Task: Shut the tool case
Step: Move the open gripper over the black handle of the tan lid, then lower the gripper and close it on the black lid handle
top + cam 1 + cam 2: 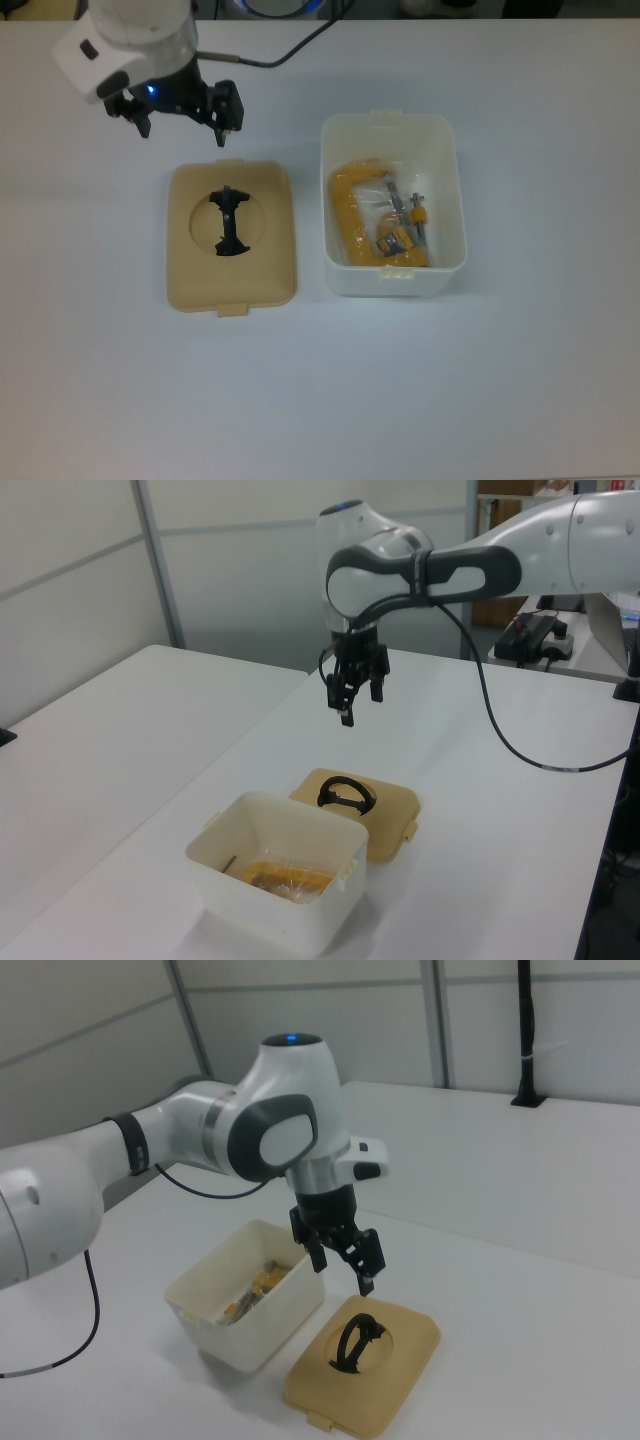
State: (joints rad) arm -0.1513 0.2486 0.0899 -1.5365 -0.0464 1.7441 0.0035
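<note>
Top view showed a bare white table (480, 400) carrying the whole job. The arm (200, 1135) reached in from the top view's upper left, a large white and grey body with a dark cable trailing off it.

The tub (393, 205) of the tool case sat open at the top view's right of centre, upright, nothing covering it. The lid (231, 238) lay flat on the table just beside the tub, on the top view's left, apart from it with a narrow strip of table between. The lid faced handle-up, its black handle (231, 222) standing in the round recess. In the left view the lid lay beyond the tub, farther from the camera; in the right view it lay nearer and to the right view's right.

The yellow clamp (362, 215) rested inside the tub in a clear wrap.

The gripper (183, 124) hung in the air above the far edge of the lid, at the top view's upper left of it, clear of the handle. Its fingers stood spread apart and held nothing.

Progress, as judged: nothing of the closing was done. The lid was untouched and off. Left to do: descend onto the handle, grasp, lift, carry across to the tub, align the tabs, seat the lid.
</note>
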